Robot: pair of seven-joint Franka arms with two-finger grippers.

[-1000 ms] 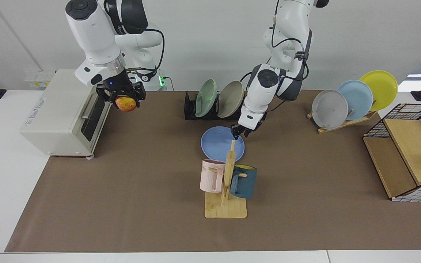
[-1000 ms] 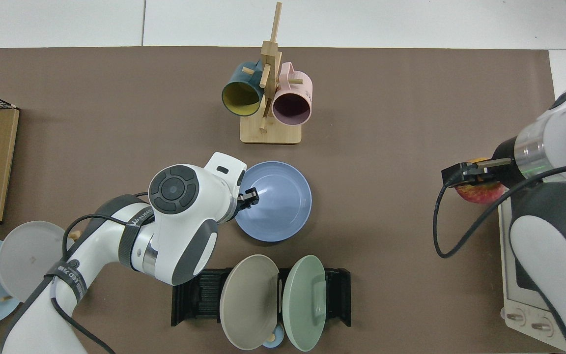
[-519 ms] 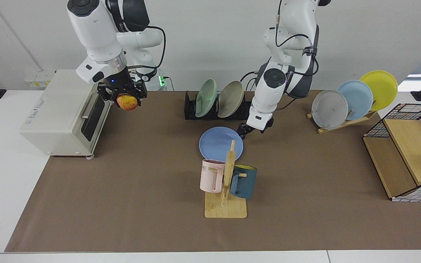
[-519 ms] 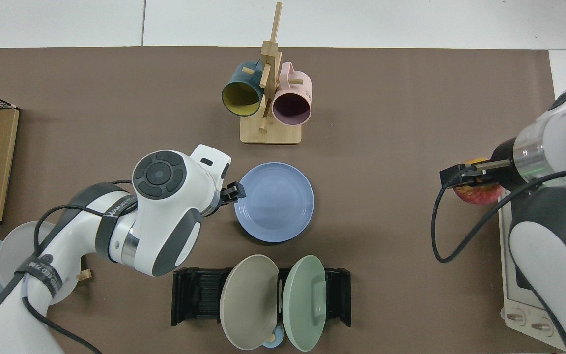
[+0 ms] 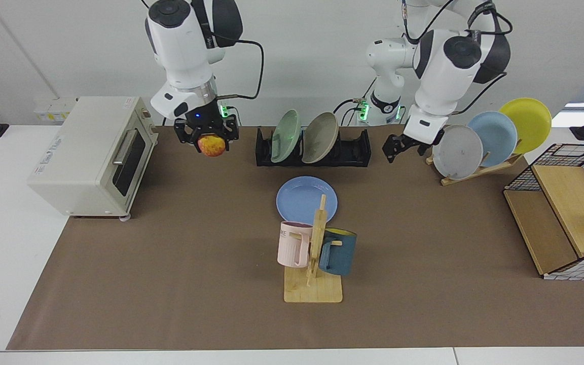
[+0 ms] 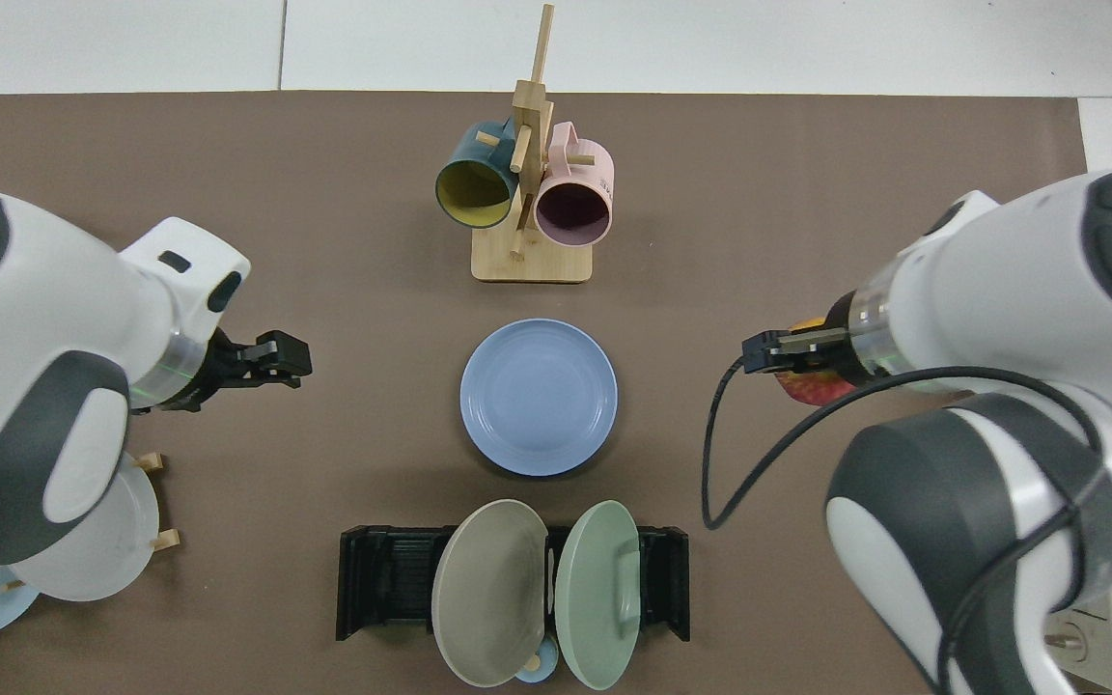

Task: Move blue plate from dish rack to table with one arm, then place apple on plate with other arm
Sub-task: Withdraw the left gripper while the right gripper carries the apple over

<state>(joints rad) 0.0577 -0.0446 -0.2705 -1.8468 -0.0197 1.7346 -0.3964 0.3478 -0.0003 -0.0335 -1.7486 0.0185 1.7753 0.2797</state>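
The blue plate (image 5: 306,199) lies flat on the table (image 5: 170,284), between the dish rack (image 5: 314,148) and the mug tree (image 5: 314,256), so the first half looks done. The right gripper (image 5: 208,136) hangs in the air between the toaster oven (image 5: 92,154) and the rack, its fingers clamped on the apple (image 5: 211,145), well short of the plate. The left gripper (image 5: 394,147) holds nothing and is off by the wooden plate stand (image 5: 479,170); its fingers look parted, though that's hard to call from either view. That arm appears to be moving away from the blue plate.

Risks, as I judge them: the apple is round and may roll off the shallow rim if it is let go too high or off-centre. The mug tree's tall post stands just beside the plate — a low approach from the near side could clip it, or knock the pink mug (image 5: 293,243). The rack's green plate (image 5: 286,136) is also near the carry path (less likely, prob. fine).

Facing view shows the apple's height above the mat, and the grip itself. Top view (image 6: 810,386) hides most of the apple under the wrist, but gives the clear lateral gap to the plate (image 6: 539,397) — and shows the plate sitting apart from the rack and the tree.
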